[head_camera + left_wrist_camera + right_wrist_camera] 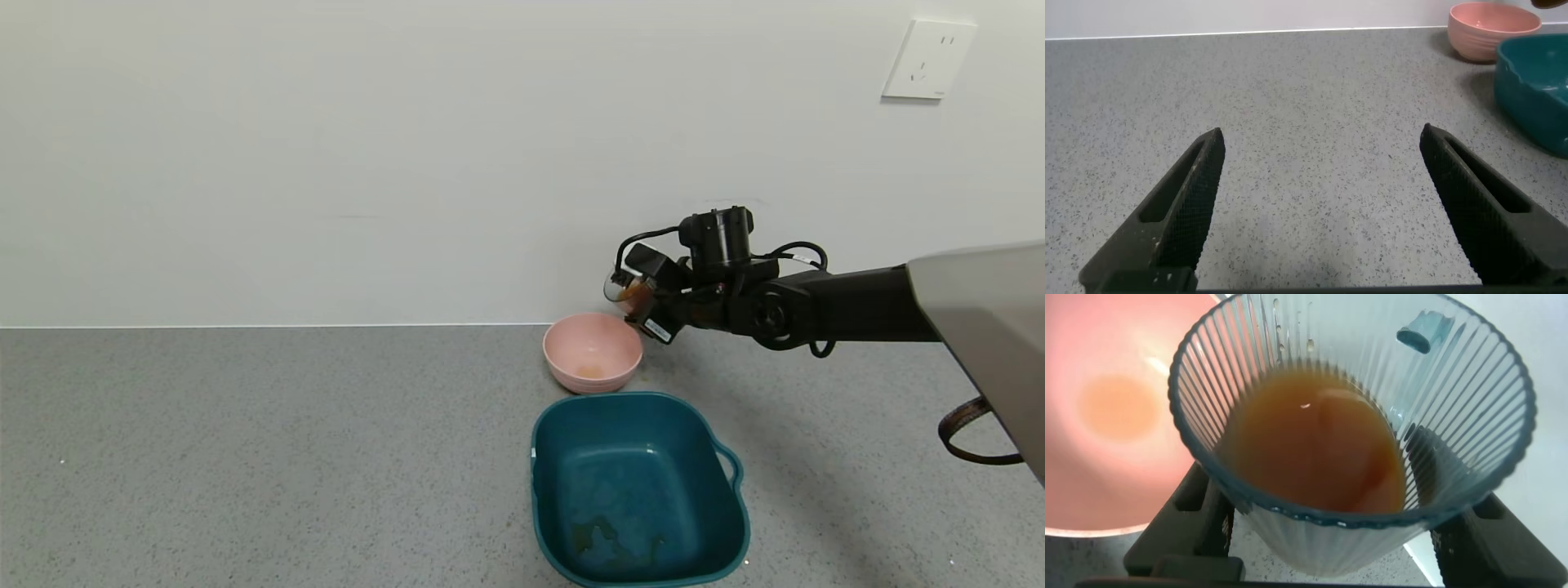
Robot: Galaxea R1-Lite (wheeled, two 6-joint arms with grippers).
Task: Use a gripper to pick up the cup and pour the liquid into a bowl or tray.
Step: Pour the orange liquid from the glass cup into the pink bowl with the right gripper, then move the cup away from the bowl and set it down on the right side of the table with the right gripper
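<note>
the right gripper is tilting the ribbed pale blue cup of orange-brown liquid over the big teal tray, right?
Not quite: the right gripper tilts the ribbed pale blue plastic cup over the small round pink bowl, not the teal tray. The head view shows it; the orange-brown liquid is in the cup.

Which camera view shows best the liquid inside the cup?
The right wrist view: it looks into the tilted cup at the liquid. The head view shows only a small dark patch; the left wrist view shows none.

Ribbed cup (627, 292) tilted above pink bowl (593, 352), liquid (1315, 441) inside.
</note>
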